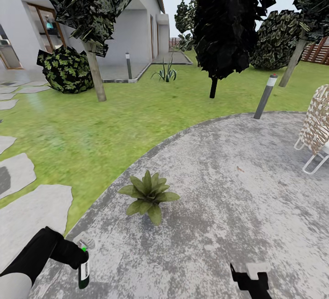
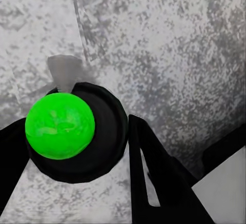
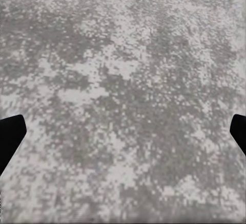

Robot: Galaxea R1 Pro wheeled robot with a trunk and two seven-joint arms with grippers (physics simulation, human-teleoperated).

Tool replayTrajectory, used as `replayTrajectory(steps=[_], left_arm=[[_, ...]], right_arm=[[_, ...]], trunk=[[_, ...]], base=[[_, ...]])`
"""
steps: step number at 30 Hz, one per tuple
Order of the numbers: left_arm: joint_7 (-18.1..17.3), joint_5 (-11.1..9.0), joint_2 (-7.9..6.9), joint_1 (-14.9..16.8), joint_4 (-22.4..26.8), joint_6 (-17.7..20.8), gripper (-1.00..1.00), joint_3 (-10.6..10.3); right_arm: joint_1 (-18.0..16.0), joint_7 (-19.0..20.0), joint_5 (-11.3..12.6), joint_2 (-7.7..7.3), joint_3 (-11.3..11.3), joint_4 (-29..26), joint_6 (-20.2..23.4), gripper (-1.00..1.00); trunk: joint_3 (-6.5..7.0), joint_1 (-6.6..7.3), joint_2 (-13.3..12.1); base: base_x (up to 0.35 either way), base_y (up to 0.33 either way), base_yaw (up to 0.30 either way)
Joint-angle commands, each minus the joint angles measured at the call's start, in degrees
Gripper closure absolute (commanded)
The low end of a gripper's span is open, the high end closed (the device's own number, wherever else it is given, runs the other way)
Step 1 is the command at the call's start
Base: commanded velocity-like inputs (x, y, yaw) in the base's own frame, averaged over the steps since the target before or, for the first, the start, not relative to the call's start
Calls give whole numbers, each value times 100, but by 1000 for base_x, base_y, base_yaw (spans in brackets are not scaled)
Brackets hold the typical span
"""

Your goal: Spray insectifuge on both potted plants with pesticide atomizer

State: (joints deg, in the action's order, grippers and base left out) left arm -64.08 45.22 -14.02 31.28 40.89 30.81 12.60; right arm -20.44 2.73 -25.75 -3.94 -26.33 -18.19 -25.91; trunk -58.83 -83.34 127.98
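Note:
My left gripper (image 1: 81, 254) is shut on the pesticide atomizer (image 1: 84, 271), a slim dark green bottle with a white label that hangs upright over the patio edge at lower left. In the left wrist view the atomizer (image 2: 77, 131) shows from above as a dark round top with a bright green ball, held between the black fingers (image 2: 154, 178). A potted plant (image 1: 148, 194), a low rosette of pointed green leaves, sits on the grey stone patio (image 1: 219, 198) ahead and to the right of the atomizer. My right gripper (image 1: 250, 277) stands open above bare patio stone (image 3: 123, 101).
A woven white chair (image 1: 317, 128) stands at the patio's right edge. A grey bollard light (image 1: 265, 96) rises at the patio's far rim. Lawn (image 1: 100, 134), stepping stones (image 1: 18, 171), trees, a round bush (image 1: 66, 70) and a house lie beyond.

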Motion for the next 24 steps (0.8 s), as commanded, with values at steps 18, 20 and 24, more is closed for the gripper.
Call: replayTrajectory(steps=[18, 20, 24], left_arm=[[-78, 74, 3, 11, 34, 879, 100, -220], [-84, 82, -10, 53, 75, 888, 100, -405], [-86, 90, -44, 89, 104, 891, 100, -531]], right_arm=[[40, -1126, -13, 123, -47, 624, -106, -100], [40, -1132, -16, 122, -44, 630, -112, -100], [40, -1134, -19, 122, -47, 632, -115, -100]], trunk=[[-5, 1, 2], [-5, 1, 2], [-5, 1, 2]], base=[[53, 12, 0], [299, 113, 0], [314, 141, 0]])
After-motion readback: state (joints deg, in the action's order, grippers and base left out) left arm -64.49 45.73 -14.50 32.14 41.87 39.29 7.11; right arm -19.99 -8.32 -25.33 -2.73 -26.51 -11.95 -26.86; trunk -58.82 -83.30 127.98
